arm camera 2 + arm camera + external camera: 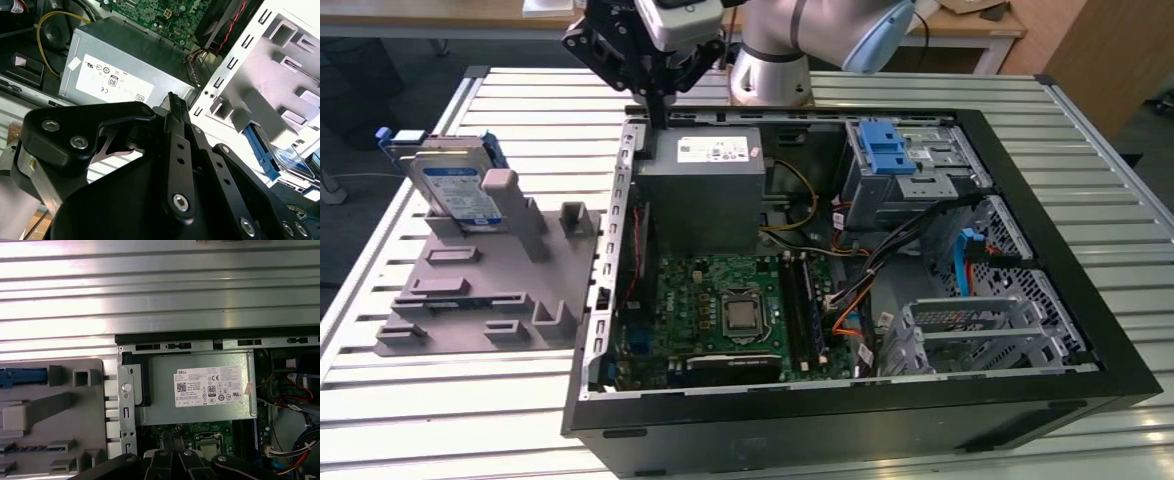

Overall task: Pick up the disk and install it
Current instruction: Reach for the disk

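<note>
Disk (454,192) stands upright on its edge in a slot of the grey holder (480,285). The holder lies on the slatted table (467,410), at nine o'clock from the open case (854,412) in the exterior view. The disk is a flat silver rectangle with a white-and-blue label turned to the camera. Blue plastic rails run along its edges, and one rail end sticks out at the upper corner. In the second wrist view the disk (289,156) shows as a silver face with a blue rail beside it, among the grey posts of the holder (280,75).

Gripper (655,112) hangs above the back edge of the case in the exterior view, at eleven o'clock from the grey power supply (707,185). It is well apart from the disk, which lies at eight o'clock from it. Its two black fingers are pressed together to one thin tip and they pinch nothing. In the second wrist view the gripper (173,102) points toward a corner of the power supply (125,65), and the fingers meet in one line. In the first wrist view the power supply (200,387) lies with its white sticker facing the camera, just inside the case edge.
</note>
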You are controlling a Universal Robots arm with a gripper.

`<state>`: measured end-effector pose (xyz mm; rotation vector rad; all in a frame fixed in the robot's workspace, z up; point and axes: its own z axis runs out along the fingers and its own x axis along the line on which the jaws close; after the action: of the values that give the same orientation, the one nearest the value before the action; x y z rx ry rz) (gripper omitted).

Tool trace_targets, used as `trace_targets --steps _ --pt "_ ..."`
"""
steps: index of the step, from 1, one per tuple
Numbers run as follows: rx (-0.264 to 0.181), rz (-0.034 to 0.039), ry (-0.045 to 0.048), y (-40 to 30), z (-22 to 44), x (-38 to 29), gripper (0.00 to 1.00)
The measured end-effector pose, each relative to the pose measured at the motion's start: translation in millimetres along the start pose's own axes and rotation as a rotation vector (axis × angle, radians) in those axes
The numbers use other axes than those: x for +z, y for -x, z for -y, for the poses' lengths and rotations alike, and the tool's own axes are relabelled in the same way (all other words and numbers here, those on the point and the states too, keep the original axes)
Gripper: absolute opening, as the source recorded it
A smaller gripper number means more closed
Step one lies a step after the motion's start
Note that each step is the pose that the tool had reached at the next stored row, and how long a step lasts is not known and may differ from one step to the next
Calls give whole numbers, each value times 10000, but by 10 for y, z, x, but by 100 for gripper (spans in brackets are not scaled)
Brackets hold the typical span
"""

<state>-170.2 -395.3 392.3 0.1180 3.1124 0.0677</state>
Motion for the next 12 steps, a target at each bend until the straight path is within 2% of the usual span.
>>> trace_targets --steps 12 --pt "0 -1 0 -38 3 5 11"
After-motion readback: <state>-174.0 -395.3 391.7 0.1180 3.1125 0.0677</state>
